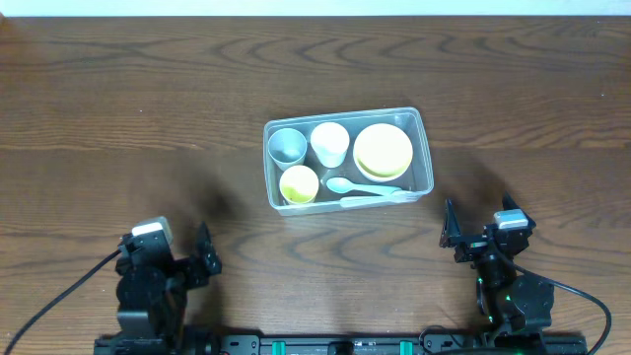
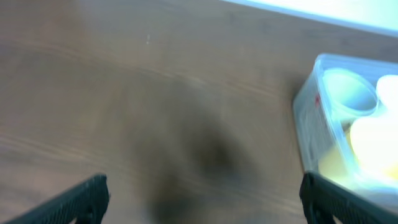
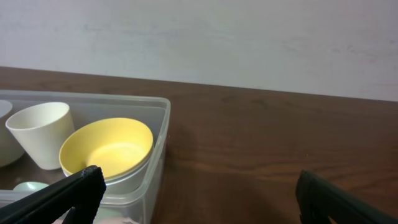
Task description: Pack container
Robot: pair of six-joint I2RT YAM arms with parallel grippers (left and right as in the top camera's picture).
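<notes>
Container (image 1: 345, 115) is packed.
Yellow bowl (image 1: 384, 150) and white cup (image 1: 329, 144) are seated inside; left gripper (image 2: 205, 199) and right gripper (image 3: 199, 196) jaws are held apart.

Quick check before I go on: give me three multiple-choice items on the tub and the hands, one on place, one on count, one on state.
1. Where does the grey cup stand?
A. the far left corner of the tub
B. its near right corner
C. outside it

2. How many yellow dishes are in the tub?
A. one
B. two
C. four

3. How are the hands?
A. both open and empty
B. both shut
C. left shut, right open

Key:
1 A: the overhead view shows it in the far left corner.
2 B: a yellow bowl and a small yellow cup.
3 A: the left hand and the right hand have their fingers spread with nothing between them.
</notes>
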